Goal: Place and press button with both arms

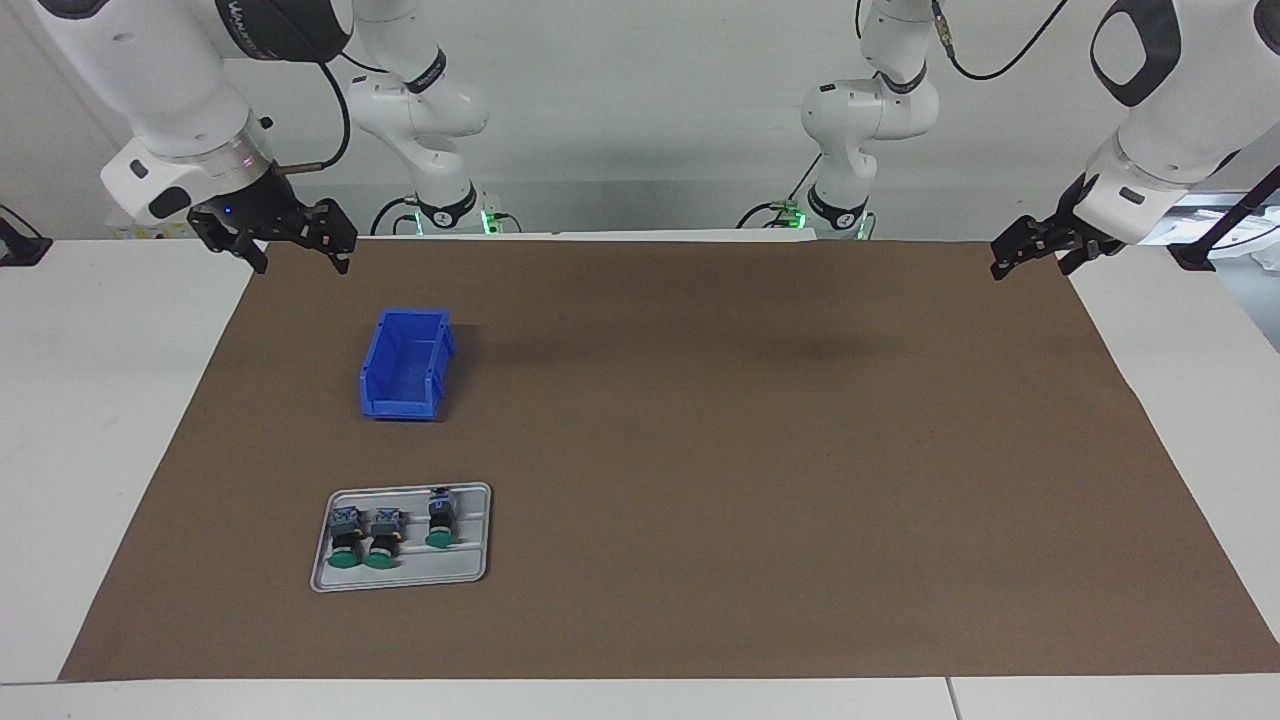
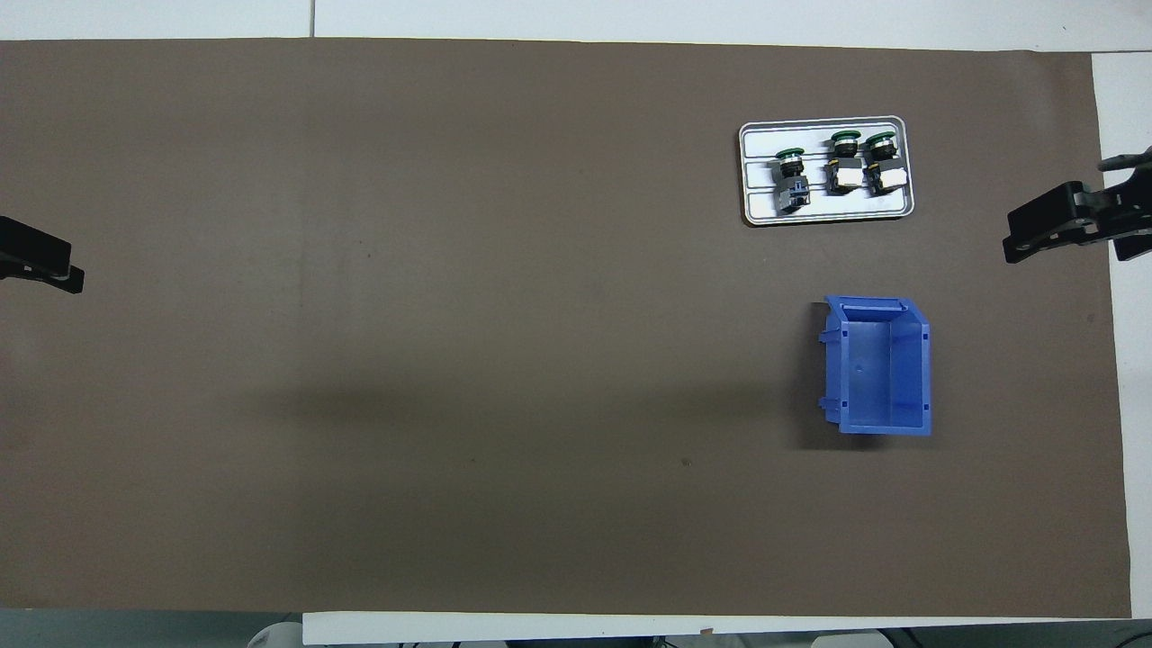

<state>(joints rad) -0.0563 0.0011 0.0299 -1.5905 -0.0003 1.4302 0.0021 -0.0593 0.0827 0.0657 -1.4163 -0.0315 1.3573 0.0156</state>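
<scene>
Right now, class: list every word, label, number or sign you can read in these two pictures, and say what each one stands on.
Right arm, black band near the top of the facing view: a line of white letters, too blurred to read.
Buttons, tray, blue bin, brown mat: no readable text.

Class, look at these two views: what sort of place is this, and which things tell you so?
Probably a robotics lab: two arms wait with open left gripper and right gripper, over a brown mat.
</scene>
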